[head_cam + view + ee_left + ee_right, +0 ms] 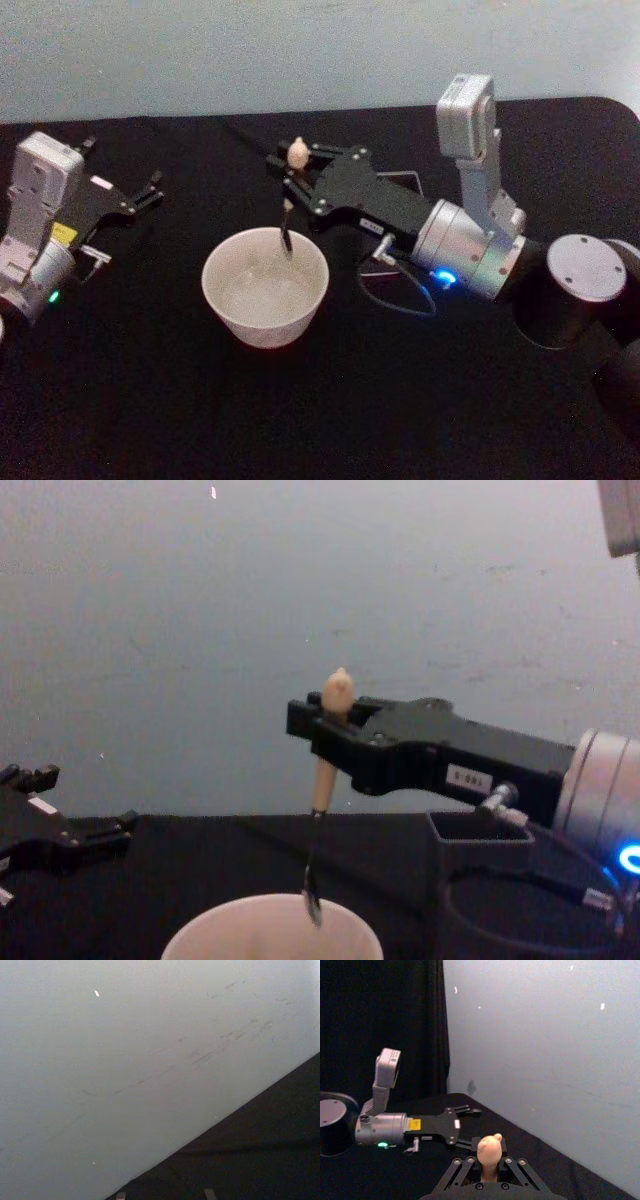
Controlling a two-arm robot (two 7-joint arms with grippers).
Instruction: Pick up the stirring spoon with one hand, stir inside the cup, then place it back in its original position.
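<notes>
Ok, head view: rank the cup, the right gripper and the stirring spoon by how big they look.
1. The cup and the right gripper: about alike, and the gripper is raised nearer the camera, so I won't rank them.
2. The stirring spoon: clearly smallest.

Wide open across the near stretch of the black table point(300, 430), in front of the cup point(265, 290). Blocked over the cup's mouth by the stirring spoon point(287, 225), upright with its bowl inside the rim, and by the right gripper point(288, 175) clamped on its handle. Crowded right of the cup by the right arm point(470, 245), a cable loop point(400, 298) and a dark holder point(480, 852) behind. Open between the cup and the left gripper point(150, 193), well apart on the left, fingers spread.
</notes>
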